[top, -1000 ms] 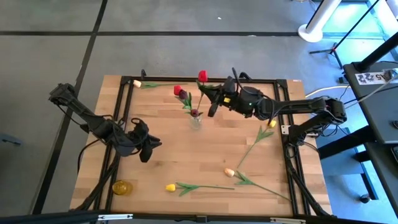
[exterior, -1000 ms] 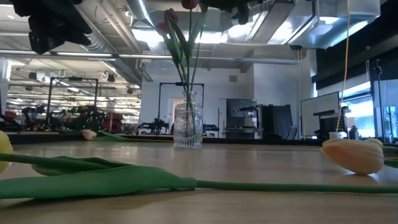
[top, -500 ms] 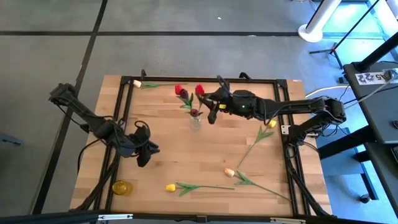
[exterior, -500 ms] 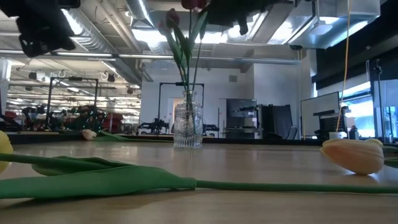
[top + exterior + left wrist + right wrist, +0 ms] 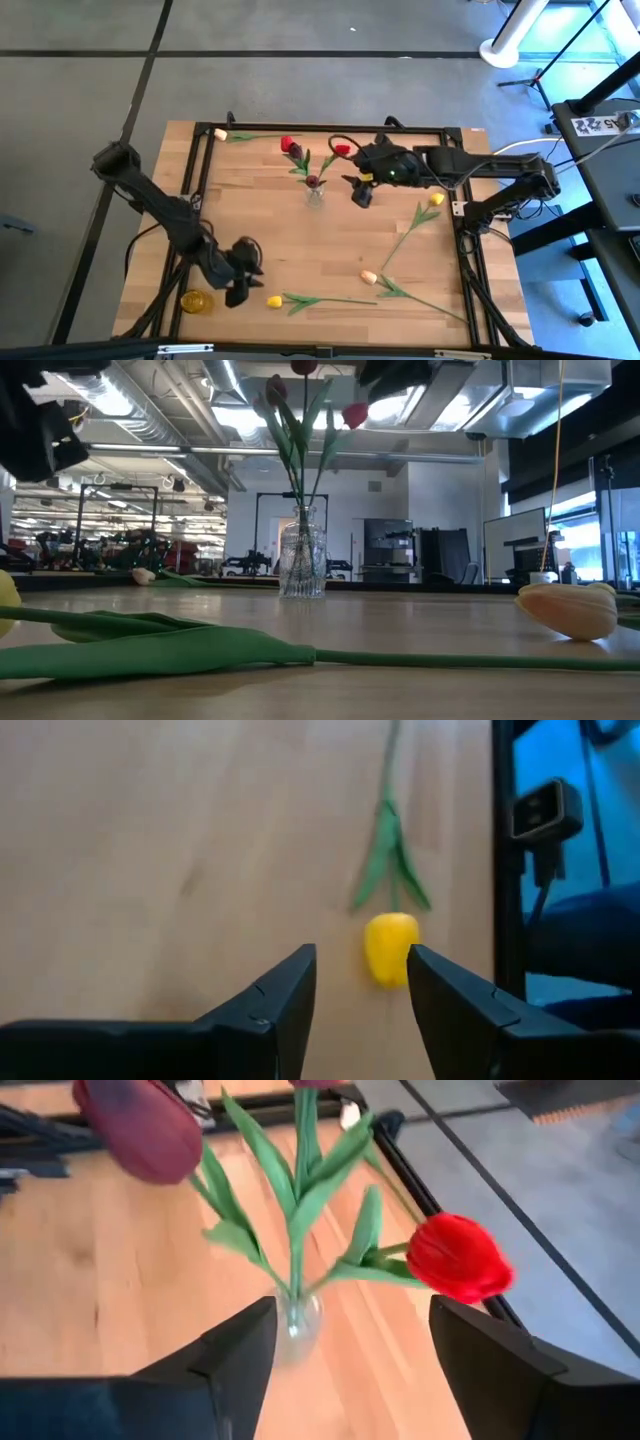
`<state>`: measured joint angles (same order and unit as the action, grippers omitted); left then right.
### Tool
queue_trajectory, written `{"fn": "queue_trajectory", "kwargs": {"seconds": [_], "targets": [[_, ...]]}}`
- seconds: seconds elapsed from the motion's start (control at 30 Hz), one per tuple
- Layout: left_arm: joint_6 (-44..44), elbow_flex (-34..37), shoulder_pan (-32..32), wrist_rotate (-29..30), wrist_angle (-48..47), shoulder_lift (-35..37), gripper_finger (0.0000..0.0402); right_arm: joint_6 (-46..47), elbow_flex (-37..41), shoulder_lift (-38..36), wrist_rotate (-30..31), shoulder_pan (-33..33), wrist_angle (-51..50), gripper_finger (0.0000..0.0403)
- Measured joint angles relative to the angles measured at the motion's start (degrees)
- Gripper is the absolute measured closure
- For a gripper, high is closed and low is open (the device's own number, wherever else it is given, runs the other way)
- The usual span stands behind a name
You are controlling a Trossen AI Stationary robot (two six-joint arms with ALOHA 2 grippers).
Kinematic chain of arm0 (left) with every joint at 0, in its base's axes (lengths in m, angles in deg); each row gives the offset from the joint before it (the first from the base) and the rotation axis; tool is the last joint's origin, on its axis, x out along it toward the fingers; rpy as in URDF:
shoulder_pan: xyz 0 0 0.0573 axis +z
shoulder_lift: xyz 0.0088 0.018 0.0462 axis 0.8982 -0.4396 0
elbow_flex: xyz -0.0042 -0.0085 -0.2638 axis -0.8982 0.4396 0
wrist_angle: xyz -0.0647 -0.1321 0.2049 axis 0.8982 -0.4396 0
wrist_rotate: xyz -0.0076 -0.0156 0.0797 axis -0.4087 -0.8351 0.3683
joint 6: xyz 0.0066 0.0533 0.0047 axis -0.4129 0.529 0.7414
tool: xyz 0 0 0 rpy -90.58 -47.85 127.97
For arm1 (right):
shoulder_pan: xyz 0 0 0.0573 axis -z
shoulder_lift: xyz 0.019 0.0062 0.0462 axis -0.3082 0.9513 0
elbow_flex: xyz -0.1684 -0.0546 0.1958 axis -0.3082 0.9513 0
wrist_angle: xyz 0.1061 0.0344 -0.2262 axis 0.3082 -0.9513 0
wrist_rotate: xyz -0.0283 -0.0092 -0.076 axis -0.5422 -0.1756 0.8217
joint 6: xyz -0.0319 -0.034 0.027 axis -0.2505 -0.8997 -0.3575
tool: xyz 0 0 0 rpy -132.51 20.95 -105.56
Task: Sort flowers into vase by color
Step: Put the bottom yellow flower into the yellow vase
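1. The clear glass vase (image 5: 315, 194) stands upright toward the far middle of the wooden counter (image 5: 270, 230), and it holds four tulips: a red one (image 5: 288, 145), two dark maroon ones (image 5: 296, 153) and another red one (image 5: 342, 149) leaning out toward the right arm.
2. In the low view the vase (image 5: 301, 561) shows ribbed, see-through glass with thin green stems rising out of its neck.
3. A small amber glass vessel (image 5: 196, 301) sits at the counter's near left corner; what it holds I cannot tell.
4. Loose on the planks: a yellow tulip (image 5: 274, 301) near the front edge, a cream one (image 5: 369, 277) right of it, another yellow (image 5: 437, 199) by the right rail, and a cream one (image 5: 221, 133) at the far left corner, all with long thin stems and flat leaves.
5. The right pincer (image 5: 363, 190) is just beside the vase, fingers apart, nothing between them; the right wrist view looks straight onto the glossy red head (image 5: 458, 1258).
6. A second ago that red tulip was gripped above the vase; now it is released into it and the right pincer has drawn away.
7. The left pincer (image 5: 240, 288) has swung from mid-counter to the front edge, fingers apart, just beside the yellow head (image 5: 390, 948), not touching.
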<state>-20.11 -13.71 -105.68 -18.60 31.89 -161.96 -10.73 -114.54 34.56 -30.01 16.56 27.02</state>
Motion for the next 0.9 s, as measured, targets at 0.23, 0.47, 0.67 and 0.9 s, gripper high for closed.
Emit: {"fn": "queue_trajectory", "kwargs": {"seconds": [0.23,0.47,0.67,0.9], "targets": [[6.23,-0.25,0.32,0.71,19.8,-12.48,0.0245,8.72,-3.39,0.0,4.86,-5.67,-11.21,0.0139],[13.52,-8.94,4.67,-4.84,20.24,-23.47,0.025,17.97,-3.35,0.02,5.61,-9.21,-17.86,0.0139],[14.37,-11.02,6.1,-5.15,17.94,-27.06,0.025,21.38,-3.33,0.02,5.89,-12.83,-19.56,0.0139],[19.35,-11.13,3.94,-3.22,15.72,-30.6,0.025,16.97,-3.32,0.02,6.68,-14.9,-19.65,0.0139]]}}
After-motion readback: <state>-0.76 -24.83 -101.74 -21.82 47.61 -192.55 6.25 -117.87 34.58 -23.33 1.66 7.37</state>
